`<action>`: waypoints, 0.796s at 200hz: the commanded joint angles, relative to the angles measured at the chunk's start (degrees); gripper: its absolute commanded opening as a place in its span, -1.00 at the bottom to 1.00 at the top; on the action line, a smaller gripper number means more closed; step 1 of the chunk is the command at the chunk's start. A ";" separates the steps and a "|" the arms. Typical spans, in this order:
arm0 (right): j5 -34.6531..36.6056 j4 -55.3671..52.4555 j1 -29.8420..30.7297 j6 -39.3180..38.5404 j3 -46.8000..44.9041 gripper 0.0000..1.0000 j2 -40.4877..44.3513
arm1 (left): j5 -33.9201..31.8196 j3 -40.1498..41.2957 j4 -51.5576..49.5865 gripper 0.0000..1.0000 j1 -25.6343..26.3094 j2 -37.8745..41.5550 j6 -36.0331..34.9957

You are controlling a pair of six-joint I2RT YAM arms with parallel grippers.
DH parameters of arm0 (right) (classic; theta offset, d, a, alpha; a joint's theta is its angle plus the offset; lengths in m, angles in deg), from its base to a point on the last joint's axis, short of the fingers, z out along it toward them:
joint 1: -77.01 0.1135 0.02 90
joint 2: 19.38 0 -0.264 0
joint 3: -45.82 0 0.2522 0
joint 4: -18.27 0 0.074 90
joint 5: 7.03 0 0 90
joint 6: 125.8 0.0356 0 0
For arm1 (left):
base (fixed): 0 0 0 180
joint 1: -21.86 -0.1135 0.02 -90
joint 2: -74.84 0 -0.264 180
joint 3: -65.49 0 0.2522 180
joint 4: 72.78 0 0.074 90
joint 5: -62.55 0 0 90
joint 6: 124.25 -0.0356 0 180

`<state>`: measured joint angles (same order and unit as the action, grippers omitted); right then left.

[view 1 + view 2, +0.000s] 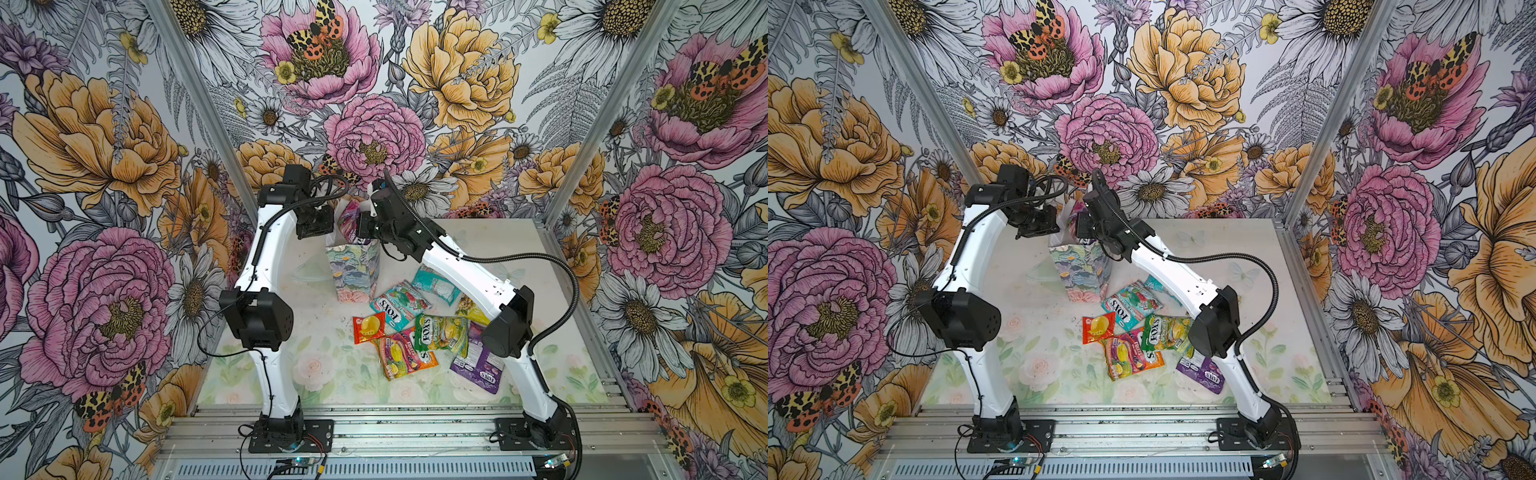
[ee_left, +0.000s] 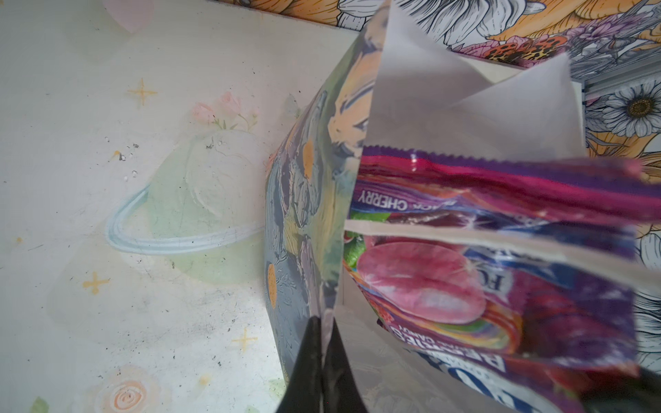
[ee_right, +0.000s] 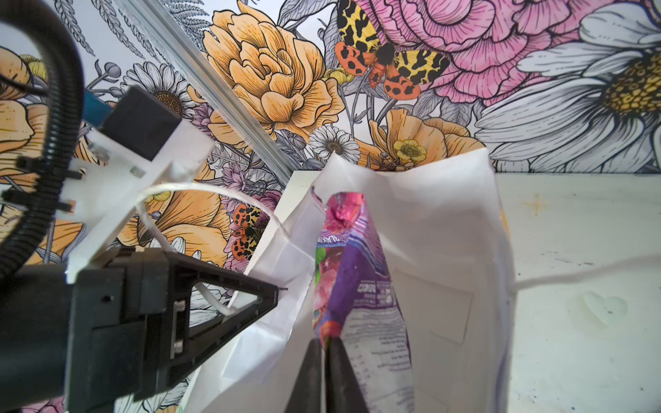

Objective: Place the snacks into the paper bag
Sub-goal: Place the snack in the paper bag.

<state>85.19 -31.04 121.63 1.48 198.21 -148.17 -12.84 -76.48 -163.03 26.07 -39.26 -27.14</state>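
The paper bag (image 1: 353, 270) (image 1: 1080, 270) stands upright at the back middle of the table, its white inside (image 3: 429, 232) showing. My left gripper (image 2: 324, 320) is shut on the bag's side wall (image 2: 304, 200) near the rim. My right gripper (image 3: 324, 341) is shut on the lower edge of a purple snack packet (image 3: 357, 271) (image 2: 500, 250), which stands upright in the bag's mouth (image 1: 349, 220). Several more snacks lie on the table in front of the bag: a teal FOX'S packet (image 1: 399, 305), a small red one (image 1: 368, 328), a green one (image 1: 442, 332), an orange one (image 1: 409, 357) and a purple one (image 1: 478, 368).
The right arm's elbow (image 1: 509, 324) hangs over the right side of the packet pile, partly hiding a yellow packet (image 1: 471, 309). One white cord handle (image 3: 214, 193) loops over the left gripper. The floral wall rises just behind the bag. A metal rail (image 1: 415, 419) runs along the front edge.
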 commanded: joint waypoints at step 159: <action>-10.93 2.28 -0.84 -9.29 -6.50 0.33 17.24 | 3.29 -0.79 0.19 -1.00 -1.57 -0.60 -1.64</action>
<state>76.47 -29.29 121.39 -5.56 195.43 -134.73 -11.81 -76.26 -163.05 25.00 -39.26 -27.36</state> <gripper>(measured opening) 0.654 0.043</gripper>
